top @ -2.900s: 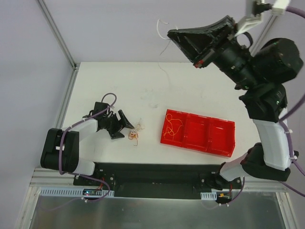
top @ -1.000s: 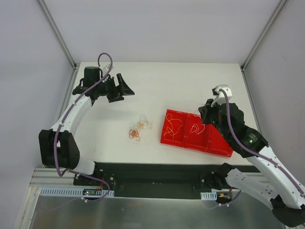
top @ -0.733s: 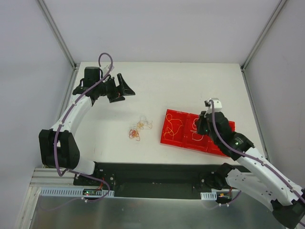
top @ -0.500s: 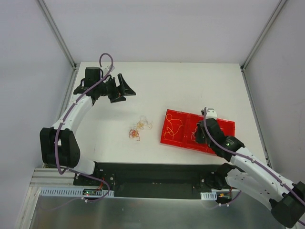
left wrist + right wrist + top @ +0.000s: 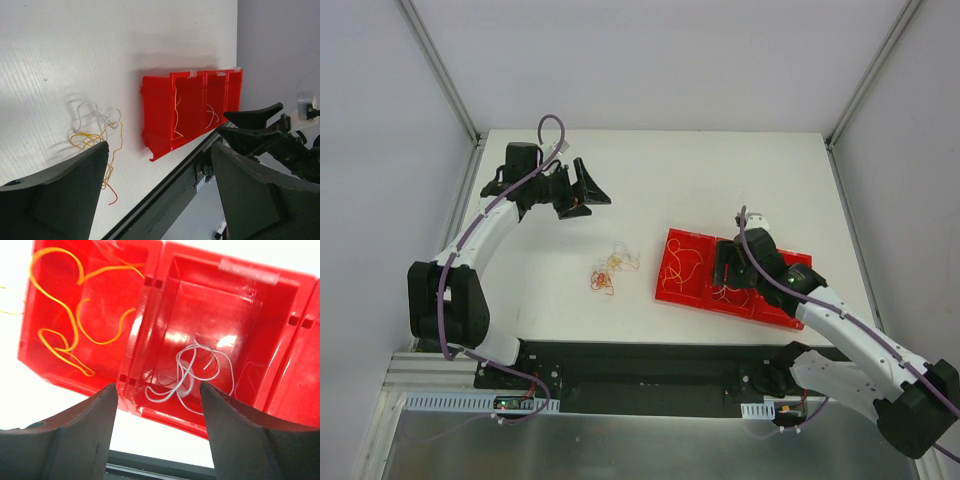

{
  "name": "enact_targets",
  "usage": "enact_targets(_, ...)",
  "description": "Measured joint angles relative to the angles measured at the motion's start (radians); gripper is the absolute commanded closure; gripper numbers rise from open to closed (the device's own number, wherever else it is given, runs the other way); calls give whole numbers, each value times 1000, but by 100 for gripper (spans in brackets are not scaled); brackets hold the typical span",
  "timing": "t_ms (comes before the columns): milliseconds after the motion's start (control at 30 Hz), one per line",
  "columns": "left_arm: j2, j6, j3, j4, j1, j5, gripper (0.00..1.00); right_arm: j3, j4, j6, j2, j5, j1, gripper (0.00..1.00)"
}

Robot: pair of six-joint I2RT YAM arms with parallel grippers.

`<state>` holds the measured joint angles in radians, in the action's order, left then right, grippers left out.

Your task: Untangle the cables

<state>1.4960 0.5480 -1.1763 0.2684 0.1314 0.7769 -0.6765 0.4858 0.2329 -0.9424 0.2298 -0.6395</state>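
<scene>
A white counter (image 5: 720, 165) sits between plain grey walls (image 5: 650, 60), aluminium posts (image 5: 438, 68) rising from its far corners, a black rail (image 5: 640, 362) along its near edge.

Two arms work here, so two grippers: the left gripper (image 5: 594, 182) and the right gripper (image 5: 159, 390). One red tray (image 5: 685, 300) has three compartments. One holds a few yellow strands (image 5: 70, 330), another one bunch of white strands (image 5: 186, 372). At nine o'clock from it lies one tangle of cables (image 5: 610, 272), too intertwined to count.
</scene>
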Motion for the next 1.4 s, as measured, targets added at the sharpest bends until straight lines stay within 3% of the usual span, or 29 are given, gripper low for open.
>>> enact_targets(133,0,0,0,-1,0,1,18,-46,18,-8,47,0,-1,21)
enact_targets(367,0,9,0,-1,0,8,18,-51,-41,-5,51,-59,-68,21)
enact_targets(533,0,11,0,-1,0,8,18,-149,-159,-25,-197,-163,-209,30)
enact_targets(767,4,10,0,-1,0,8,18,-447,-270,-174,-591,-301,-333,40)
enact_targets(1133,4,10,0,-1,-2,7,18,-509,-332,-400,-832,-258,-325,41)
enact_targets(1333,4,10,0,-1,-2,7,18,-510,-394,-460,-884,-201,-322,54)
enact_targets(1400,4,10,0,-1,-2,6,18,-509,-431,-470,-902,-187,-321,65)
